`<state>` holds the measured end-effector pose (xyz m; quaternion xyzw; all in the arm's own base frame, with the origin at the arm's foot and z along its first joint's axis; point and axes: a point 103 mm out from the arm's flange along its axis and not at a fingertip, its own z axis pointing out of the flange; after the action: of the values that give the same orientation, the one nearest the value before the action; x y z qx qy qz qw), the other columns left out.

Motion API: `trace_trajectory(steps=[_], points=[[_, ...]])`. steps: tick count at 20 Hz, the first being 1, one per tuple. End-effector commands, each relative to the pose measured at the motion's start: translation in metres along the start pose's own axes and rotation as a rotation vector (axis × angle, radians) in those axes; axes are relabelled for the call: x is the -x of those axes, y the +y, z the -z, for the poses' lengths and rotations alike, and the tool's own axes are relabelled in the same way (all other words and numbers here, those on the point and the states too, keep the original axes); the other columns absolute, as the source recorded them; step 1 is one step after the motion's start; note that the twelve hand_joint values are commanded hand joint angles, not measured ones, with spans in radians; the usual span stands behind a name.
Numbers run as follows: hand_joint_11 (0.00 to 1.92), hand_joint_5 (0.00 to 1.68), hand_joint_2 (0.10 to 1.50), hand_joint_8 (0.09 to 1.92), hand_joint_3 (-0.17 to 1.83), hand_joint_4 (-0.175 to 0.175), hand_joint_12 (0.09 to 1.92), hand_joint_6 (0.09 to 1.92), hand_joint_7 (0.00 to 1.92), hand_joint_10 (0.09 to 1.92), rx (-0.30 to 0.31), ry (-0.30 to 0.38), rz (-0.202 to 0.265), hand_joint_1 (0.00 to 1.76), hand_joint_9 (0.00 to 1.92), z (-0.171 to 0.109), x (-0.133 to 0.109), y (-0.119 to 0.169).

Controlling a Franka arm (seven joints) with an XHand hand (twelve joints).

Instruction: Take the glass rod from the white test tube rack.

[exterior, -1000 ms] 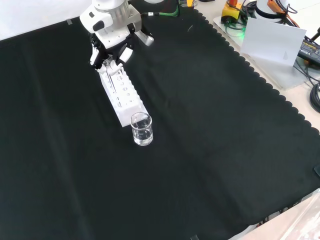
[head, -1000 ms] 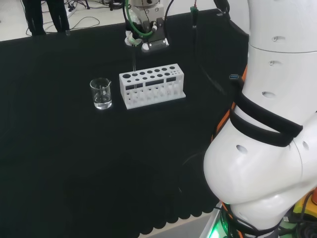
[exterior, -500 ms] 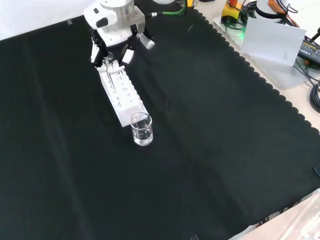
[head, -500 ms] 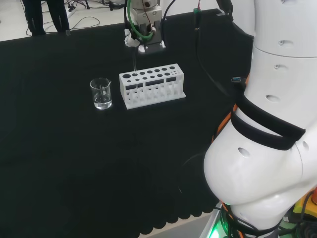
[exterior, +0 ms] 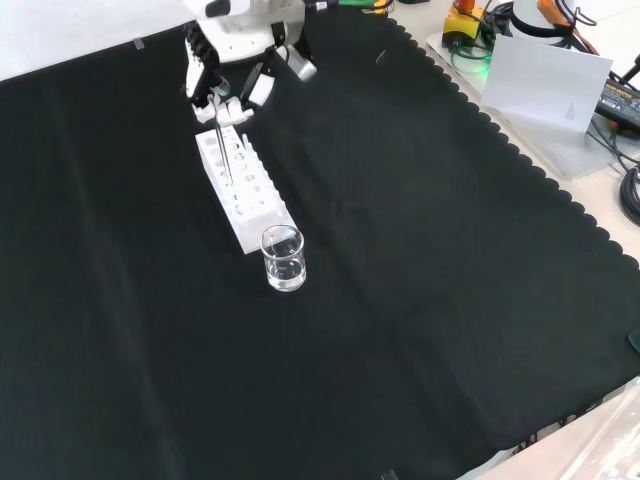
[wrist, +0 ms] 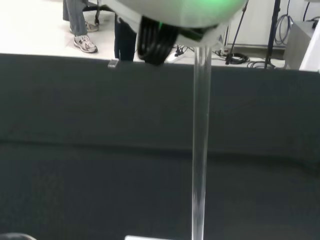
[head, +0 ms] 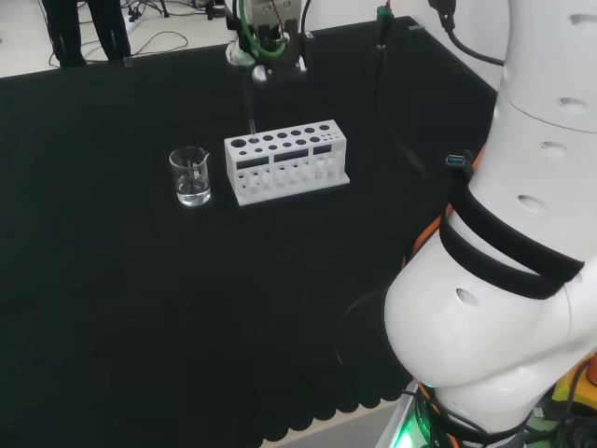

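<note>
Fingers of the robot hand (exterior: pixel 232 62) are curled in on the top of the glass rod (exterior: pixel 222 148), pinching it, as far as I can make out in the front view. I take the white test tube rack (head: pixel 286 161) as my reference. In the head view the robot hand (head: pixel 265 49) sits above and behind the rack's left end, and the rod (head: pixel 252 110) hangs straight down from it as a thin clear line whose lower tip I see just at the rack's back left corner; I cannot tell whether the tip is clear of the hole or yet inside it. In the front view the rack (exterior: pixel 245 192) runs away from me along the black cloth of the desk (exterior: pixel 420 280), and the rod comes down over the rack's far end. From the wrist camera I see the rod (wrist: pixel 200 150) close up, upright and transparent, running down from the blurred white underside of the hand to a sliver of the rack's white edge (wrist: pixel 150 237). A small glass beaker (head: pixel 190 176) stands just beside the rack's left end in the head view, apart from it; in the front view the same beaker (exterior: pixel 283 258) stands at the rack's near end.
</note>
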<state>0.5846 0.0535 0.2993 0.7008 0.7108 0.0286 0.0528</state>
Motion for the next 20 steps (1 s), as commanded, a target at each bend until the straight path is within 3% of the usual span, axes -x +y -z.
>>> trace_trajectory(steps=[1,8,20], points=[[1.67,1.17,0.62,0.82,0.75,-0.175,0.49,0.67,1.34,0.67,-0.035,-0.026,0.005,1.32,1.66,0.035,-0.009,-0.015],[1.68,1.20,0.61,0.79,0.76,-0.175,0.48,0.61,1.36,0.63,-0.048,-0.021,0.004,1.33,1.68,0.067,-0.010,-0.035],[1.70,1.25,0.57,0.74,0.79,-0.175,0.45,0.55,1.40,0.58,-0.006,0.025,0.032,1.33,1.72,0.103,-0.027,-0.077]])
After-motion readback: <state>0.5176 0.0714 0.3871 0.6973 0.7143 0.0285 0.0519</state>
